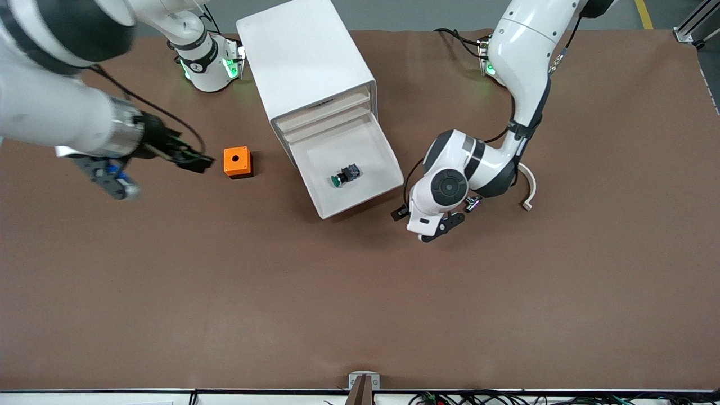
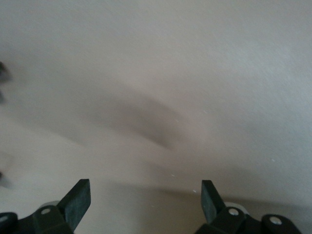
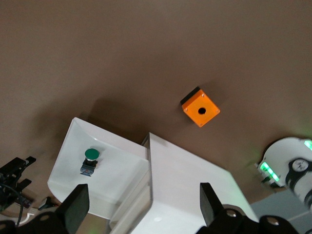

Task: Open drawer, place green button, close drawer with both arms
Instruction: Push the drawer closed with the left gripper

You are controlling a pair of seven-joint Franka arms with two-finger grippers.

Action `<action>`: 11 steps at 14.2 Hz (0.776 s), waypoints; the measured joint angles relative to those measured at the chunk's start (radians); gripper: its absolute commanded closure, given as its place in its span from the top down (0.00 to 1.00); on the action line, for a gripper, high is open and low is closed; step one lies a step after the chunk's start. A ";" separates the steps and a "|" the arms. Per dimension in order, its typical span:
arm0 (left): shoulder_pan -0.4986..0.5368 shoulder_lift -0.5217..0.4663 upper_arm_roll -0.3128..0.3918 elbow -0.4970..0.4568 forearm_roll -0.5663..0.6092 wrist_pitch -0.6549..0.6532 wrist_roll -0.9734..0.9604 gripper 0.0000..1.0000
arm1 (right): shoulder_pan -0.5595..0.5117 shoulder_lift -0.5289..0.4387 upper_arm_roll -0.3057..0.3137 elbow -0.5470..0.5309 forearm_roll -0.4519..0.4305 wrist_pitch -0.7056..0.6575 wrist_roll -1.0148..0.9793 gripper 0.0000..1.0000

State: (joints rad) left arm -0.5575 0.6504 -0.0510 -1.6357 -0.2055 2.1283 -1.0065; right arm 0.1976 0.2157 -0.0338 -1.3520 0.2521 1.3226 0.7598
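The cabinet (image 1: 304, 62) stands near the robots' bases, with its lowest drawer (image 1: 360, 205) pulled out toward the front camera. The green-capped button (image 1: 345, 175) lies on its side in that drawer. My left gripper (image 1: 417, 223) is low beside the drawer's front corner at the left arm's end; its fingers are open and empty in the left wrist view (image 2: 145, 200), which is filled by a blurred pale surface. My right gripper (image 1: 196, 160) is up in the air beside the orange cube, open and empty (image 3: 144, 207). The right wrist view shows the drawer (image 3: 63, 161) and button (image 3: 89, 161).
An orange cube with a round hole (image 1: 237, 162) (image 3: 200, 108) sits on the brown table toward the right arm's end of the cabinet (image 3: 195, 180). A curved cream strip (image 1: 529, 188) lies on the table beside the left arm.
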 measured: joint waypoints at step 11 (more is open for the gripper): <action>-0.224 0.018 0.011 -0.020 -0.160 -0.044 -0.076 1.00 | -0.198 -0.156 0.001 -0.205 -0.141 0.152 -0.664 1.00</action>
State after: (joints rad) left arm -0.7816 0.6684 -0.0403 -1.6554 -0.3654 2.0841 -1.0830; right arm -0.0009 0.0597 -0.0328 -1.5575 0.1112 1.4747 0.0956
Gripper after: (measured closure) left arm 0.000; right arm 0.000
